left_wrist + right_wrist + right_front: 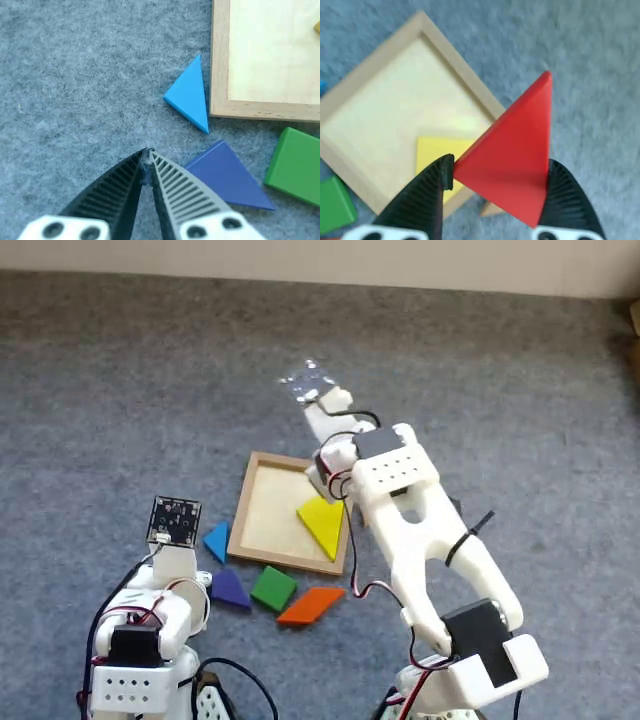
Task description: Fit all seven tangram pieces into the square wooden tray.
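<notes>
Right hand is clamped on the red triangle, one finger on each side. The piece hangs over the tray rim, at the corner nearest the yellow triangle. Can't tell whether red touches the rim.

Yellow lies flat inside the tray, against the rim on the right arm's side.

Left hand is clenched, tips together, nothing in it. It sits low over the grey counter, just outside the tray's left near corner.

Loose pieces, all flat on the counter:
- light blue triangle: just beside the tray's left rim, one tip almost at the wood
- dark blue triangle: right next to the left hand's tips, between light blue and the green square
- green square: just beside the tray's near rim
- orange parallelogram: just beside green, toward the right arm
</notes>
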### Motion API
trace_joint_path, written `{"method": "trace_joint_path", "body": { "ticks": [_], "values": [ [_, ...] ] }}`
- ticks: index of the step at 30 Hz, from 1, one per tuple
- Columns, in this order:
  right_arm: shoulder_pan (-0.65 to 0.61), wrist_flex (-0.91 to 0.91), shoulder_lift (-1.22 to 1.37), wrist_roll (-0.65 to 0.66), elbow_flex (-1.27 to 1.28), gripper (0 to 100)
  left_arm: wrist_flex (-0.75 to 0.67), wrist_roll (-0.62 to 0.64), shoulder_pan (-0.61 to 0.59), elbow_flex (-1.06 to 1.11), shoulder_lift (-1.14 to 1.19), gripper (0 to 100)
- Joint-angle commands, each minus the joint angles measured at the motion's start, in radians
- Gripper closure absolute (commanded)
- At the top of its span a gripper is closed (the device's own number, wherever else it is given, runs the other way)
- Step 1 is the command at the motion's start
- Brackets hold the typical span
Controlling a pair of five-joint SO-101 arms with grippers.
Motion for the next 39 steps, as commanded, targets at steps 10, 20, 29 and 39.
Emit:
{"method": "trace_joint_path", "body": {
  "ticks": [10, 20, 29, 39],
  "values": [
    [-0.174, -0.108, -0.048, 0.164, 0.024, 86.0, 0.005, 0.005, -0.010, 0.019, -0.053, 99],
    [-0.196, -0.246, -0.048, 0.304, 0.151, 86.0, 0.005, 0.005, -0.010, 0.019, -0.053, 99],
    [-0.189, -0.246, 0.030, 0.341, 0.151, 86.0, 0.005, 0.005, -0.010, 0.019, -0.053, 99],
    [-0.151, -0.173, 0.194, 0.341, -0.039, 86.0, 0.005, 0.005, -0.010, 0.019, -0.053, 99]
  ]
}}
